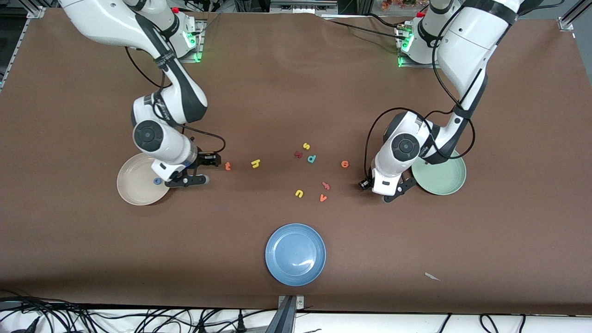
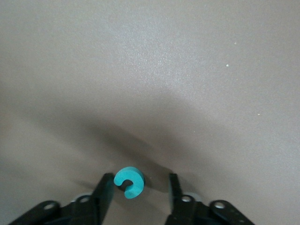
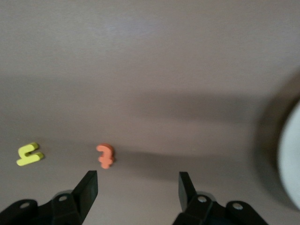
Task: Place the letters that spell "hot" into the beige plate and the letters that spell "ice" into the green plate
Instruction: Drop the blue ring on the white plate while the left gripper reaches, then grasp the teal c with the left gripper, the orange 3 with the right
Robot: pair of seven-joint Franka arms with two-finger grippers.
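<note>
The teal c (image 2: pixel 130 181) lies on the table between the fingers of my left gripper (image 2: pixel 140 183). One finger touches it and the other stands apart, so the gripper is open. In the front view, this gripper (image 1: pixel 380 192) hides the c beside the green plate (image 1: pixel 451 182). My right gripper (image 1: pixel 199 170) is open and holds nothing, over the table between the beige plate (image 1: pixel 134 187) and the orange t (image 1: pixel 227 166). The blue o (image 1: pixel 157 181) lies in the beige plate. The yellow h (image 1: pixel 255 163) lies beside the t. The orange e (image 1: pixel 344 163) and a reddish i (image 1: pixel 326 186) lie mid-table.
Loose letters lie mid-table: a dark red k (image 1: pixel 298 154), yellow s (image 1: pixel 306 146), teal p (image 1: pixel 311 159), yellow u (image 1: pixel 299 194) and orange v (image 1: pixel 323 198). A blue plate (image 1: pixel 295 254) sits nearest the front camera. A white scrap (image 1: pixel 432 276) lies near the table's front edge.
</note>
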